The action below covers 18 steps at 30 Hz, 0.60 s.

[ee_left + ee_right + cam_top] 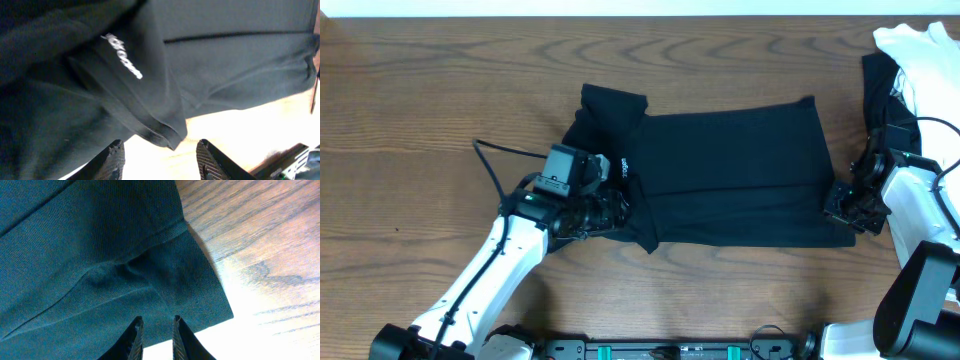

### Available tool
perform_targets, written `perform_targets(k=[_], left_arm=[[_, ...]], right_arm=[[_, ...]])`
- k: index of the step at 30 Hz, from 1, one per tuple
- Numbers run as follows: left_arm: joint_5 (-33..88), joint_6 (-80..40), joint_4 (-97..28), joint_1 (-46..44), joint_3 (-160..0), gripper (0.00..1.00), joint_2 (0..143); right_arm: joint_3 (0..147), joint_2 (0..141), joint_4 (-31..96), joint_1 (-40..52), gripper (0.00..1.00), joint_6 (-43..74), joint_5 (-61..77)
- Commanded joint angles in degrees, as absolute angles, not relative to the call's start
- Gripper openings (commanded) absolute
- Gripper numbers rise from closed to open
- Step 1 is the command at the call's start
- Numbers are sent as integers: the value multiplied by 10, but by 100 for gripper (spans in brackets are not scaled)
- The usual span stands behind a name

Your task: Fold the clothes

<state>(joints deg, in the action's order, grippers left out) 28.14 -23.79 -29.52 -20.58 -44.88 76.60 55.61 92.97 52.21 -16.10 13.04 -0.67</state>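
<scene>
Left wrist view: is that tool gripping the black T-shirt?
No, the left tool is open, its fingers spread apart with bare table between them, short of the black T-shirt.

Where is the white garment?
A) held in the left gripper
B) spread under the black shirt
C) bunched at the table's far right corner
C: the white garment sits bunched at the overhead view's top right edge, apart from the spread black T-shirt.

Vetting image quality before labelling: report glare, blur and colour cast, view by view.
Overhead: even light, sharp, black T-shirt folds barely readable. Left wrist: table blown out white, chest logo soft. Right wrist: weave crisp, shirt tinted teal, glare on bare wood.
</scene>
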Motion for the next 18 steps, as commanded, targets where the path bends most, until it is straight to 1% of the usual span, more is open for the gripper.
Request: perform_targets(k=[1,6,15,16,18], left_arm=[[274,-253,-293,-223,-441,49,776],[263,-315,-290,-238,-435,49,818],[266,-338,-238,-268,-436,49,895],[266,-338,-234,-269,-436,47,898],[274,-337,-223,-269,-436,34,898]], right_arm=[[555,934,522,-157,19,132,-4],[555,934,525,-157,19,132,-4],[555,934,529,-157,19,132,-4],[555,934,529,-157,19,132,-4],[555,934,529,-157,19,132,-4]])
